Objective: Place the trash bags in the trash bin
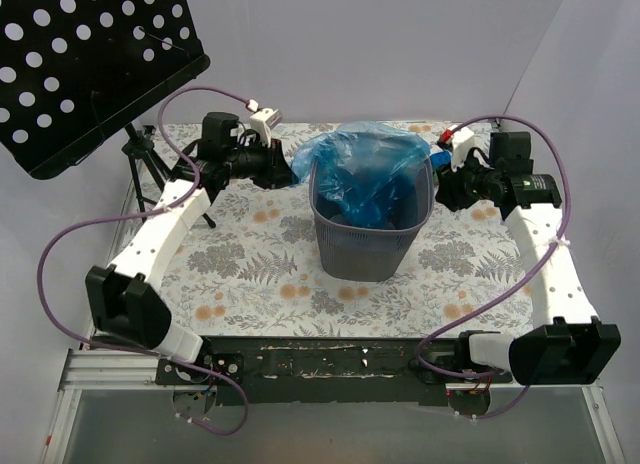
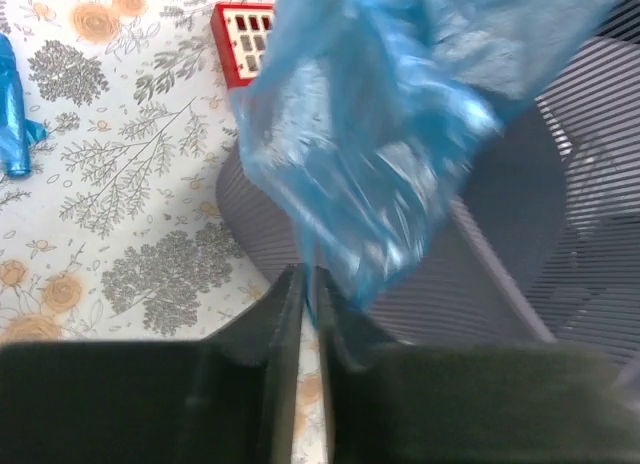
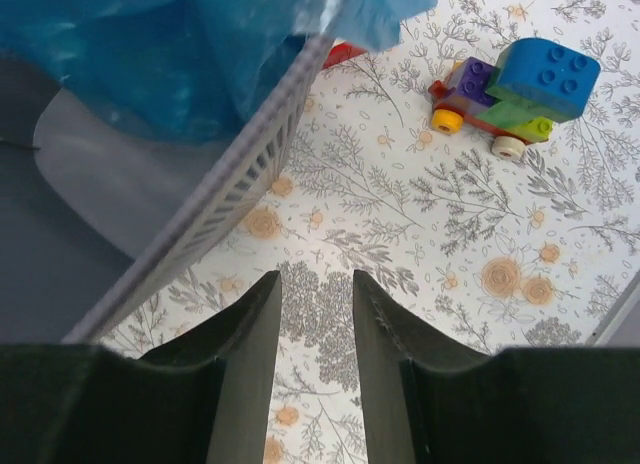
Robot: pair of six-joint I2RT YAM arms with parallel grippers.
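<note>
I judged the job nearly done: the trash bag (image 1: 370,174) sat mostly inside the trash bin (image 1: 365,252) between my tools, top billowing over the rim, right tool (image 3: 315,279) parted and empty, left tool (image 2: 308,274) clenched, perhaps pinching film at its tips.

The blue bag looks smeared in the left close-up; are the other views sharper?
Left wrist: yes, the trash bag is blurred, glinting. Right wrist: the toy-brick car is crisp. Top external: evenly lit, trash bin sharp, soft shadows.
</note>
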